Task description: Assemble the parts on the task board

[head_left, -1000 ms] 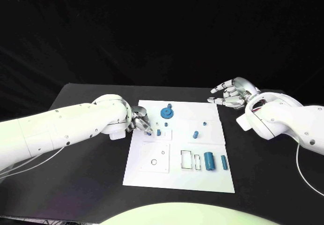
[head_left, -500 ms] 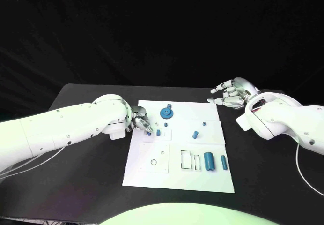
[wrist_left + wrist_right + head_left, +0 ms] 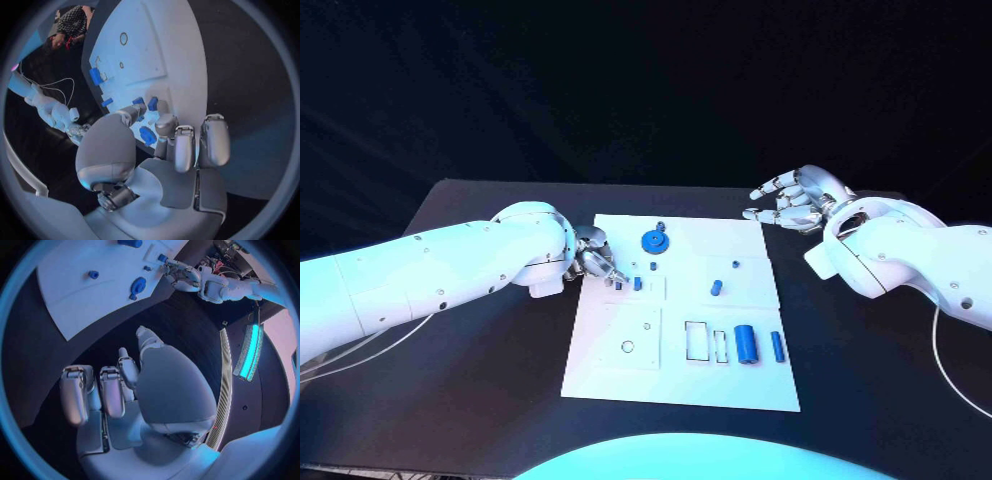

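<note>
Handling: the small blue parts look like hard moulded plastic, light and stiff; I judge them smooth enough to slip from metal fingers, so a firm fingertip pinch across the sides, low on the body, suits them best.
Where to hold: the upright pegs by their shafts; the lying cylinder across its middle; the gear by its rim or raised hub.
Board: the white board [image 3: 687,325] lies flat in the middle of the black table [image 3: 473,330], with outlined slots and a couple of round holes on its near half.
Parts: a blue gear [image 3: 653,240] sits at the far left of the board; small pegs [image 3: 638,283] stand just near of it; another peg [image 3: 715,288] stands toward the middle; a fat cylinder [image 3: 747,343] and a thin bar [image 3: 777,346] lie at the near right beside the empty outlines.
Left hand: the left hand [image 3: 594,260] is over the board's left edge, fingertips [image 3: 164,123] drawn together above the small blue pegs, holding nothing.
Right hand: the right hand [image 3: 790,200] hovers beyond the board's far right corner, fingers loosely curled and apart, holding nothing.
Stage: judged early, as most parts lie unseated.
</note>
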{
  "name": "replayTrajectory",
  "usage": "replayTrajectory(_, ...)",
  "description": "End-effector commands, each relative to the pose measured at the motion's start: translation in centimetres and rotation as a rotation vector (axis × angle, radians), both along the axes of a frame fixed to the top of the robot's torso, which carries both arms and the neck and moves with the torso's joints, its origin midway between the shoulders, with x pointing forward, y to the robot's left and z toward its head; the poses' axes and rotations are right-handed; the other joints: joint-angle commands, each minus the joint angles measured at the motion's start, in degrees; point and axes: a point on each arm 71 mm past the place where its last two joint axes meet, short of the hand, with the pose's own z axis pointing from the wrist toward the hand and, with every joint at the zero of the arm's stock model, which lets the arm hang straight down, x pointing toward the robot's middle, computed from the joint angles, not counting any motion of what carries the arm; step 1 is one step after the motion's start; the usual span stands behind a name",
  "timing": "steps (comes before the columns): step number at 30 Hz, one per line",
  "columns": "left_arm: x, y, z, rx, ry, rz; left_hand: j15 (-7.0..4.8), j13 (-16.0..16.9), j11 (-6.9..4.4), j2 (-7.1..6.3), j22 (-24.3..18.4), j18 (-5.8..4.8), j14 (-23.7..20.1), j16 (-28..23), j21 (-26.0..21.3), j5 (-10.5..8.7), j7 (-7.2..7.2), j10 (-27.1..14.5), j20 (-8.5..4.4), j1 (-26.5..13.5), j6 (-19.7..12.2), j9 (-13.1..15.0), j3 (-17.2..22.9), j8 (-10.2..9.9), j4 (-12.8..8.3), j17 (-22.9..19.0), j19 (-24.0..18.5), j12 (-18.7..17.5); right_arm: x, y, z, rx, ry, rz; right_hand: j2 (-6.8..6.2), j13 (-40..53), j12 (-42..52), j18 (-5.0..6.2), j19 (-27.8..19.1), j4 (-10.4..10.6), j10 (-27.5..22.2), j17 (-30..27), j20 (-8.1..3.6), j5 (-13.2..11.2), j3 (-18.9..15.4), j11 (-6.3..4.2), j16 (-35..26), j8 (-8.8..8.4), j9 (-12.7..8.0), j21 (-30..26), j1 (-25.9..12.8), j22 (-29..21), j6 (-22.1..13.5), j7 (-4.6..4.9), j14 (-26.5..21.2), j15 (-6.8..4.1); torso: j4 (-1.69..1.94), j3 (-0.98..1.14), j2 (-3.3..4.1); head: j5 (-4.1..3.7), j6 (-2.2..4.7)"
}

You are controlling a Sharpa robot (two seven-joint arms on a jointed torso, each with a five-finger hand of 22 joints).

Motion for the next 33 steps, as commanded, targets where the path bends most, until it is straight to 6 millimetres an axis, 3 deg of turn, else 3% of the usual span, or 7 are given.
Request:
replayTrajectory(1, 0.0, 0.0, 0.2, -0.015, -0.015, 0.017, -0.04, -0.34, 0.0, -0.09, -0.21, -0.44, 5.53, -0.35, -0.26, -0.4, 0.38, -0.48, 0.01, 0.73, 0.04, -0.09, -1.58, -0.31, 1.25, 12.85, -0.62, -0.4, -0.1, 0.1, 0.0, -0.006, -0.007, 0.018, -0.04, -0.08, -0.26, 0.33, 3.67, 0.06, -0.38, 9.18, 0.14, 0.11, 0.27, 0.04, -0.25, -0.01, -0.07, -0.39, -0.37, 12.95, 0.3, -0.04, 4.62, 0.15, 0.02, -0.02, -0.01, -0.08, 0.03)
replayTrajectory(13, 0.1, 0.1, 1.7, -0.183, -0.08, 0.107, 0.29, -5.42, 0.5, 0.55, -3.53, 0.32, 4.7, -1.73, -2.39, -1.08, 0.95, -3.52, 0.28, 1.63, -1.6, -0.18, -6.55, -0.75, 3.43, 10.14, -2.89, -4.08, -0.1, 0.0, 0.0, -0.006, -0.01, 0.015, -0.06, -0.14, -0.3, 0.36, 3.6, 0.08, -0.42, 9.08, 0.14, 0.09, 0.26, 0.05, -0.28, -0.03, -0.09, -0.53, -0.47, 12.88, 0.27, -0.04, 4.6, 0.15, 0.02, 0.0, -0.08, -0.24, 0.32)
replayTrajectory(15, 0.1, -0.1, 2.1, -0.258, -0.097, 0.121, 1.26, -13.53, 1.72, 1.45, -10.1, 1.72, 2.4, -5.17, -6.76, -0.92, 2.29, -9.76, 1.07, 2.72, -5.07, -0.37, -8.51, -1.44, 3.44, 3.96, -7.68, -10.12, -0.1, 0.0, 0.1, -0.005, -0.011, 0.015, -0.06, -0.14, -0.3, 0.36, 3.6, 0.08, -0.42, 9.08, 0.14, 0.09, 0.26, 0.05, -0.28, -0.03, -0.09, -0.53, -0.47, 12.88, 0.27, -0.04, 4.6, 0.15, 0.02, 0.05, -0.13, -0.24, 0.34)
replayTrajectory(17, 0.2, -0.4, 2.6, -0.345, -0.125, 0.129, 1.63, -14.4, 2.12, 1.72, -10.57, 1.84, 2.23, -5.36, -7.25, -0.78, 2.73, -10.82, 1.39, 3.46, -6.16, -0.49, -9.13, -1.57, 3.43, 3.7, -8.03, -10.6, 0.0, 0.0, 0.1, -0.005, -0.012, 0.014, -0.06, -0.18, -0.34, 0.42, 3.49, 0.08, -0.46, 8.85, 0.14, 0.09, 0.26, 0.05, -0.36, -0.04, -0.09, -0.76, -0.51, 12.78, 0.26, -0.03, 4.55, 0.15, 0.04, 0.04, -0.15, -0.3, 0.43)
replayTrajectory(20, 0.4, -1.0, 3.4, -0.471, -0.202, 0.112, 5.02, -19.79, 5.7, 2.11, -31.31, 5.85, -9.27, -17.61, -23.73, -0.1, 6.48, -22.17, 3.94, 9.97, -13.68, -1.64, -9.52, -2.42, 3.32, -14.9, -24.57, -16.16, 0.0, -0.1, 0.1, -0.005, -0.014, 0.014, -0.06, -0.48, -0.6, 0.52, 3.27, 0.08, -0.71, 8.55, 0.14, 0.09, 0.26, 0.05, -0.47, -0.05, -0.1, -1.19, -0.53, 12.58, 0.24, -0.03, 4.48, 0.15, 0.11, -0.01, -0.08, -0.52, 0.52)
replayTrajectory(25, 0.5, -2.1, 4.1, -0.528, -0.367, -0.006, 6.46, -24.7, 7.34, 1.37, -33.88, 6.17, -19.38, -25.62, -28.29, 0.13, 8.08, -28.38, 5.79, 24.2, -16.84, -5.1, -3.46, -4.0, -0.33, -26.8, -26.64, -20.95, 0.0, -0.1, 0.1, -0.006, -0.018, 0.019, -0.05, -1.64, -1.64, 0.71, 2.89, 0.0, -1.71, 7.89, 0.14, 0.13, 0.39, 0.04, -0.72, -0.05, -0.12, -1.97, -0.45, 12.23, 0.25, -0.04, 4.31, 0.14, 0.07, -0.05, -0.07, -0.6, 0.76)
replayTrajectory(33, 0.0, -4.1, 3.1, -0.436, -0.505, -0.237, 6.82, -32.39, 7.71, -1.45, -33.06, 6.1, -22.77, -25.73, -27.86, -0.59, 7.89, -29.11, 6.02, 27.54, -14.11, -12.02, 0.76, -7.5, -2.2, -30.91, -27.53, -27.09, 0.0, -0.1, 0.2, -0.005, -0.042, 0.04, -0.14, -5.13, -4.83, 1.25, 1.77, -0.07, -4.5, 6.41, 0.05, 0.21, 0.96, -0.11, -1.38, 0.13, -0.15, -4.27, -0.13, 11.2, 0.56, -0.18, 3.9, 0.01, 0.06, -0.1, -0.02, -0.82, 0.89)
